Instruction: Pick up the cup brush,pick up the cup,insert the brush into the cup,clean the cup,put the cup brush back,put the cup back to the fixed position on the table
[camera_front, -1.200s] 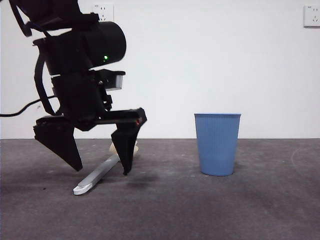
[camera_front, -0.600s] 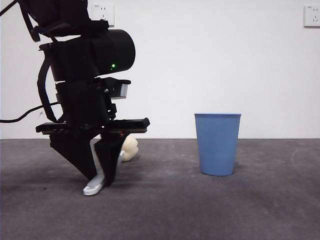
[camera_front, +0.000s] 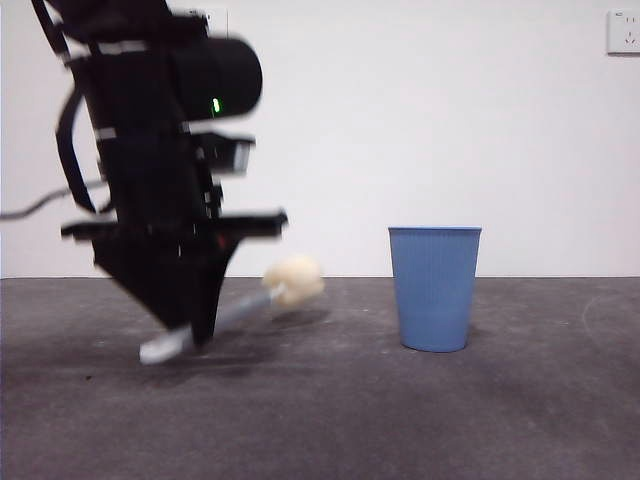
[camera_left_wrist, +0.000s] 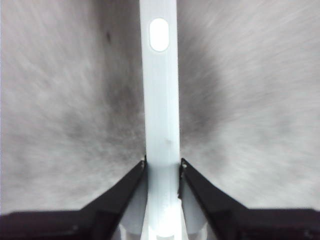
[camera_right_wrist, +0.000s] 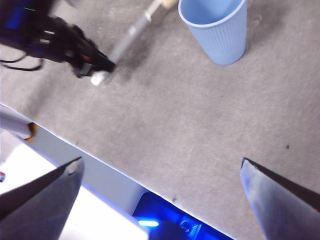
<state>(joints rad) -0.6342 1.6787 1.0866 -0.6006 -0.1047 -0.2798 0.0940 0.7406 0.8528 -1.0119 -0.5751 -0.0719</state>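
Note:
My left gripper (camera_front: 190, 335) is shut on the cup brush (camera_front: 235, 312) near its white tip and holds it low near the table (camera_front: 400, 420), at the left of the front view. The cream sponge head (camera_front: 293, 280) points toward the cup. In the left wrist view the grey-blue handle (camera_left_wrist: 161, 100) runs between my two jaws, which are closed on it. The blue ribbed cup (camera_front: 435, 288) stands upright at centre right; it also shows in the right wrist view (camera_right_wrist: 217, 27). My right gripper (camera_right_wrist: 160, 175) is open and empty, high above the table's front edge.
White wall behind with sockets (camera_front: 623, 30) at upper right. The table's near edge (camera_right_wrist: 85, 165) and a blue-lit base show in the right wrist view. A black cable (camera_front: 30, 212) hangs at far left.
My left gripper closed on the brush handle. The sponge head swung up and toward the cup. The cup has not moved.

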